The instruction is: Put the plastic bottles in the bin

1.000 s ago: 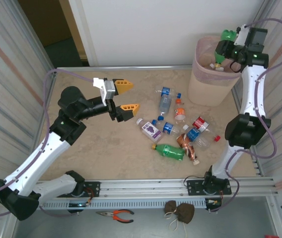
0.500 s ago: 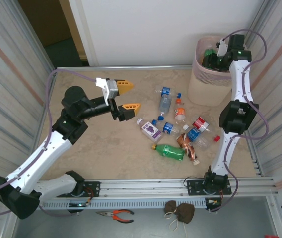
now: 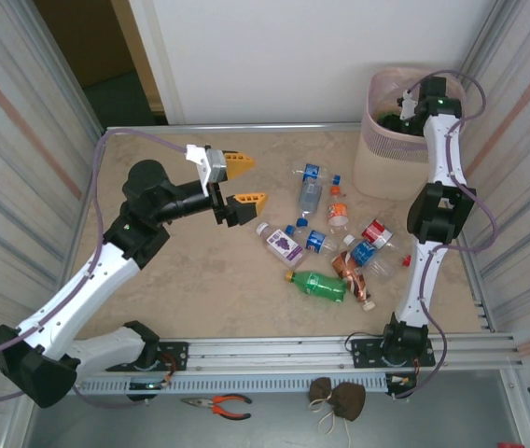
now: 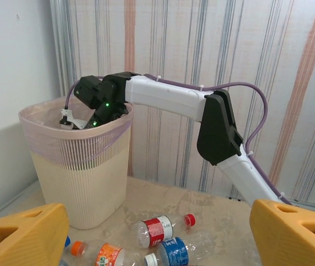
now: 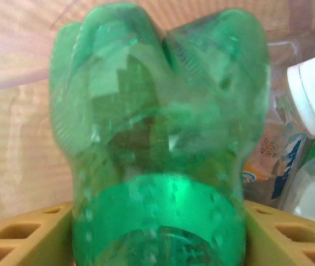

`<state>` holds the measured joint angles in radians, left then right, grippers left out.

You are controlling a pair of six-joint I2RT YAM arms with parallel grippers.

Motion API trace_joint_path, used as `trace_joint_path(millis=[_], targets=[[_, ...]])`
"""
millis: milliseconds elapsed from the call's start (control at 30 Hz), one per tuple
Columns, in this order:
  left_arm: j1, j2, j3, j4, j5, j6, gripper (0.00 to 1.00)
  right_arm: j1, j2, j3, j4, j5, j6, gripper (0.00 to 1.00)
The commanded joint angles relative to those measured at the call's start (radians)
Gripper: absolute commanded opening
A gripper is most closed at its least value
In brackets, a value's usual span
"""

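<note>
I have the right gripper [image 5: 157, 230] down inside the mouth of the bin [image 3: 383, 175]. A green bottle [image 5: 157, 138] stands between its yellow fingers [image 5: 19, 235], over other bottles already lying in the bin [image 5: 268, 166]. Whether those fingers pinch it or merely flank it, I cannot tell. The left gripper [image 3: 244, 181] hangs well apart from the bin, jaws spread and holding nothing. Loose bottles [image 3: 340, 238] lie scattered on the table [image 3: 181, 271] near the bin's foot, with a second green one [image 3: 319, 285] farthest from it
</note>
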<state>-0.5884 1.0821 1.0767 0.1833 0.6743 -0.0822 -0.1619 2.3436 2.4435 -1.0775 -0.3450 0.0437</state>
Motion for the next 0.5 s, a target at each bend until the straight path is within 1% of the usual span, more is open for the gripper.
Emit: trace_joint_path(millis=[0,133,467], targets=[[0.01,-0.001,-0.004,0.029,-0.018,-0.015,0.85,0.008,0.015,0.025,-0.024,0.013,-0.009,0.75],[0.011,-0.005,-0.006,0.03,-0.022,-0.019,0.85,0.007,-0.032,0.025,-0.012,0.023,-0.006,0.82],[0.011,-0.012,-0.014,0.016,-0.038,-0.033,0.85,0.008,-0.172,0.025,0.004,0.052,-0.004,0.82]])
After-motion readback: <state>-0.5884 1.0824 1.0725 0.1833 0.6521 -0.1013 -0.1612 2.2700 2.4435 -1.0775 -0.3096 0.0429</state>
